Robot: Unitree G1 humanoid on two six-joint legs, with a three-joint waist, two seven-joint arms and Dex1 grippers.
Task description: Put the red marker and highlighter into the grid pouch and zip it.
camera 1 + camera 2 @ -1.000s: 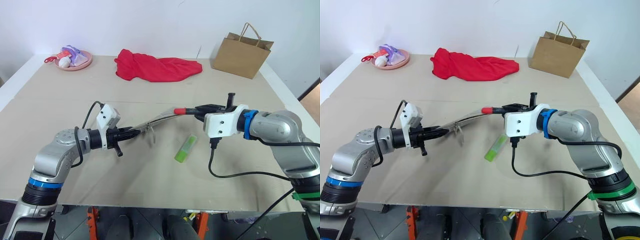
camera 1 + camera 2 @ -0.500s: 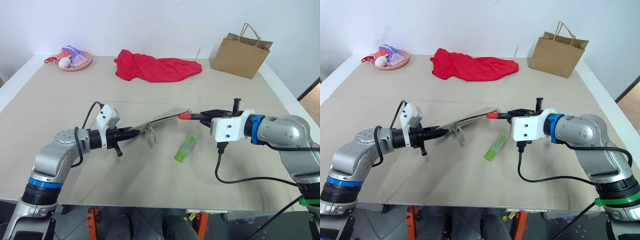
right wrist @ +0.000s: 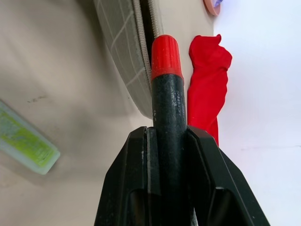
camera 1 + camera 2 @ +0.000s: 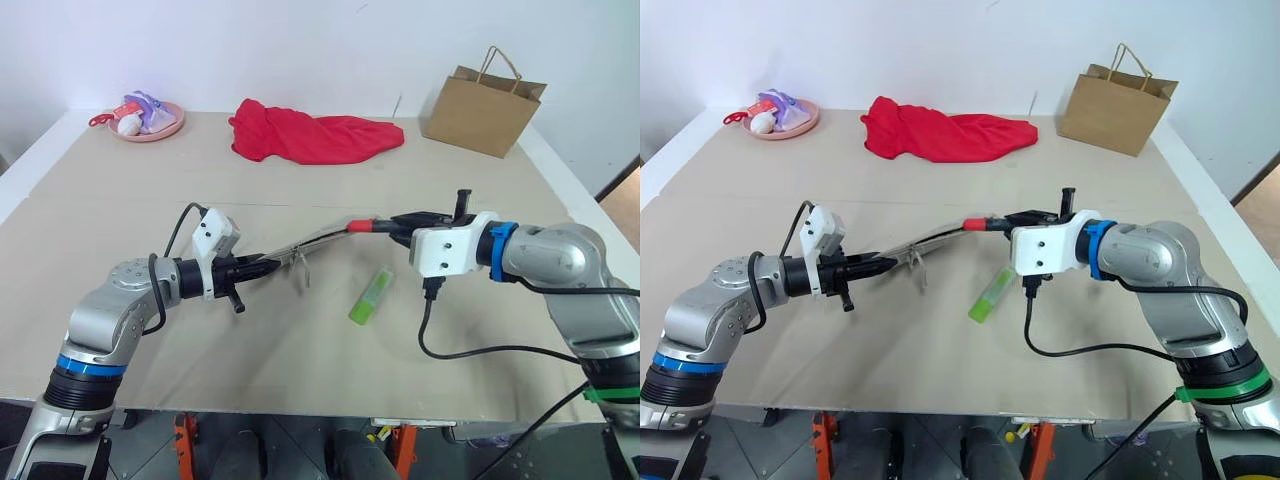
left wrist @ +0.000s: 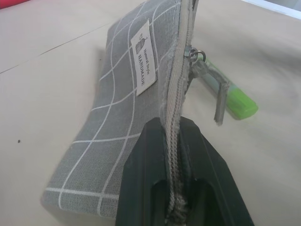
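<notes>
Grid pouch [image 5: 117,122]; white label [image 5: 143,56] reads "HANDMADE"; smaller line illegible

We see the pouch [image 4: 318,240] held above the surface [image 4: 300,330] between the two pincers, left pincer [image 4: 268,264] at its near end, right pincer [image 4: 392,224] with the marker [image 4: 368,224] at its far end. The highlighter [image 4: 371,297] lies below, right of the pouch. Behind: plate [image 4: 146,121] left, cloth [image 4: 315,136] middle, paper bag [image 4: 484,102] right.

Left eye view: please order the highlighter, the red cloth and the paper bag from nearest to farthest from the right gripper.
1. The highlighter, on the table just below the right gripper.
2. The red cloth, toward the back of the table, on the gripper's left.
3. The paper bag, at the back right corner.
</notes>
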